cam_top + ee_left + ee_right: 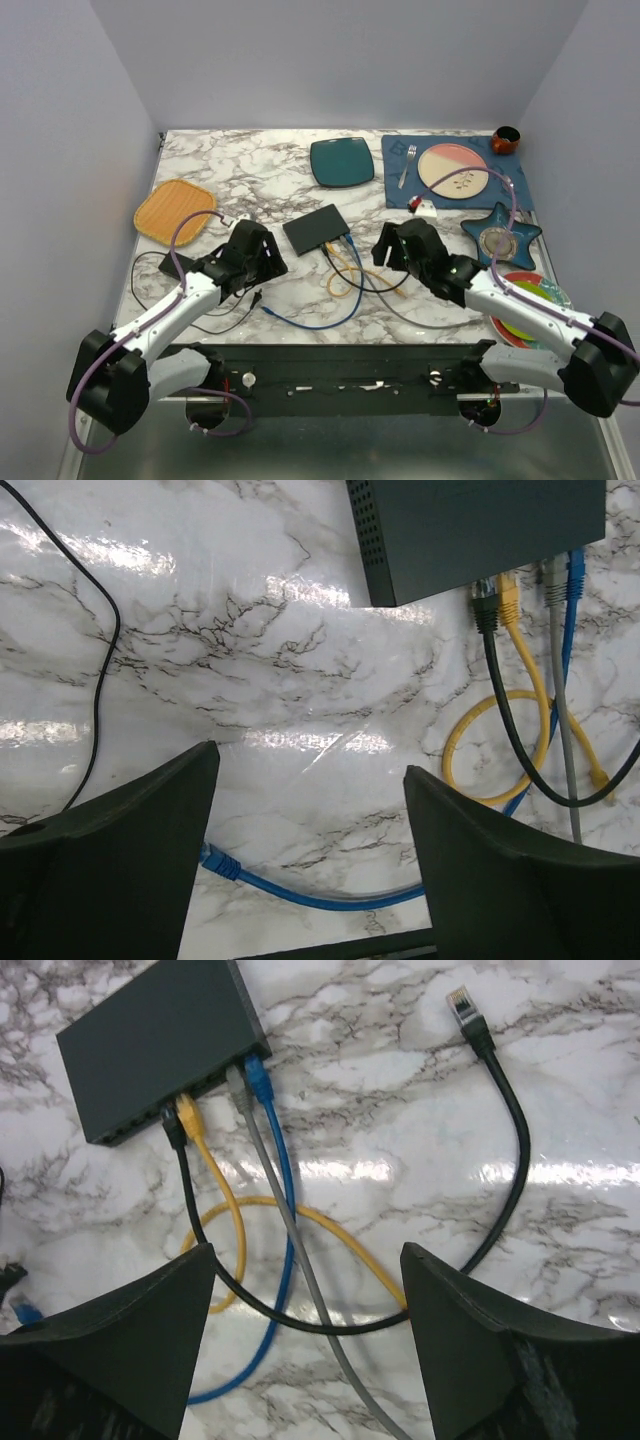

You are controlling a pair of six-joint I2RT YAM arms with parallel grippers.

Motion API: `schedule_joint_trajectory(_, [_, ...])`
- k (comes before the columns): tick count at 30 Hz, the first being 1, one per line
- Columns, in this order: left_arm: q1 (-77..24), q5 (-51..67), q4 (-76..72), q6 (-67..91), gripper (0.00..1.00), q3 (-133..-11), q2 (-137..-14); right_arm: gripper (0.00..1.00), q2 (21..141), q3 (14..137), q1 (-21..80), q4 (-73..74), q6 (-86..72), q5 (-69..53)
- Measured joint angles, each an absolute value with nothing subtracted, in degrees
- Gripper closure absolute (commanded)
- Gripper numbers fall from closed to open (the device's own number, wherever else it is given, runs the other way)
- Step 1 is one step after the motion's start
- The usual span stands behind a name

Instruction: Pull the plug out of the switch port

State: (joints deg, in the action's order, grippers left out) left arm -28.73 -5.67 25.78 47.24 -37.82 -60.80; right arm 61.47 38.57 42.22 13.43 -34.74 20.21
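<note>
Plainly, both grippers hang released over the marble table (250, 160) and hold nothing: the left gripper (310, 770) and the right gripper (305, 1260) each show two dark fingers spread wide, with only marble and cable between them. The switch (150, 1040) is a thin, flat, matte-black box lying on the marble between the two grippers. It sits ahead of the left gripper toward the far right corner of that wrist view, where small vent holes dot its side wall, and ahead of the right gripper toward the far left of its view. Four connectors sit side by side in the sockets along its near long edge: a black plug (172, 1125), a yellow plug (190, 1115), a grey plug (235, 1082) and a blue plug (255, 1070). Their cables run toward the right gripper and cross one another just ahead of its fingertips. The yellow cable (262, 1200) makes a loop there, and the black cable (523, 1155) sweeps across and out to a free connector (462, 1005) lying well apart from the switch. Between the left gripper's fingers, close to one of them, lies a loose blue connector (215, 862), and a thin black wire (100, 660) runs past on the outer side. Beyond the switch are a dark teal plate (342, 162), an orange woven tray (175, 210) and a blue placemat (395, 195).
</note>
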Motion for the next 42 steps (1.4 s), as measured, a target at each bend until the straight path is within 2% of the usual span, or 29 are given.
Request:
schedule_joint_trajectory(1, [-28.91, -5.65, 25.65, 47.57, 0.43, -37.85, -62.11, 0.41, 63.75, 40.38, 41.85, 13.56, -35.27, 20.36])
schedule_joint_trajectory(2, [-29.06, -5.65, 25.74, 47.97, 0.5, -37.82, -62.78, 0.45, 66.19, 42.22, 41.45, 13.65, -35.97, 20.36])
schedule_joint_trajectory(3, [-29.32, -5.54, 25.65, 48.49, 0.51, -37.8, -63.42, 0.47, 68.55, 44.1, 40.77, 13.82, -36.53, 20.29])
schedule_joint_trajectory(9, [-29.85, -5.54, 23.35, 50.98, 0.51, -37.52, -64.27, 0.56, 81.69, 52.47, 37.43, 14.04, -39.09, 19.25])
schedule_joint_trajectory(10, [-29.87, -5.54, 22.81, 51.33, 0.51, -37.52, -64.88, 0.6, 83.15, 53.28, 37.34, 14.15, -39.24, 19.09])
schedule_joint_trajectory(12, [-29.91, -5.54, 21.76, 51.99, 0.51, -37.54, -67.16, 0.65, 86.0, 54.61, 37.23, 14.26, -39.46, 18.48])
schedule_joint_trajectory(13, [-29.91, -5.54, 21.37, 52.16, 0.51, -37.54, -68.49, 0.7, 87.39, 55.16, 36.99, 14.33, -39.75, 18.09])
schedule_joint_trajectory(16, [-29.98, -5.5, 20.58, 52.93, 0.51, -37.82, -73.95, 0.73, 90.17, 55.64, 36.73, 14.5, -40.27, 16.82])
schedule_joint_trajectory(18, [-30.02, -5.5, 19.92, 53.6, 0.51, -37.87, -77.43, 0.79, 91.64, 55.68, 36.64, 14.66, -40.49, 16.05])
schedule_joint_trajectory(31, [-30.02, -3.57, 14.96, 55.09, 0.48, -47.94, -91.15, 0.79, 97.76, 55.37, 36.62, 14.85, -40.49, 12.43])
schedule_joint_trajectory(42, [-30.02, -2.31, 15.46, 54.85, 0.46, -53.76, -96.31, 0.78, 98.15, 53.04, 36.75, 9.23, -40.64, 7.25])
